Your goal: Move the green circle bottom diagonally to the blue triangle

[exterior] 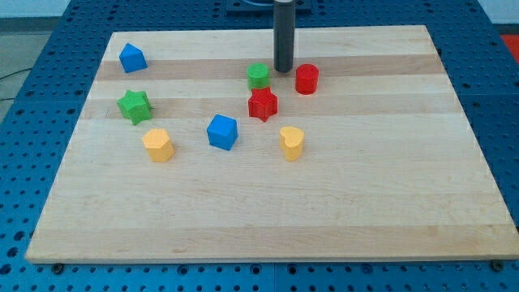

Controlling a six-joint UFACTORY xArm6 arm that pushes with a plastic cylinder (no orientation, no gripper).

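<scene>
The green circle (259,76) is a round green block near the board's top middle. The blue triangle (132,57) is a blue peaked block at the view's top left. My tip (283,70) rests on the board just right of the green circle, between it and a red cylinder (306,79). The rod rises straight up out of the view's top. The tip looks close to the green circle; I cannot tell whether it touches it.
A red star (263,105) lies just below the green circle. A green star (135,106), a yellow block (158,145), a blue cube (222,132) and a second yellow block (292,143) lie lower down. The wooden board (268,219) sits on a blue perforated table.
</scene>
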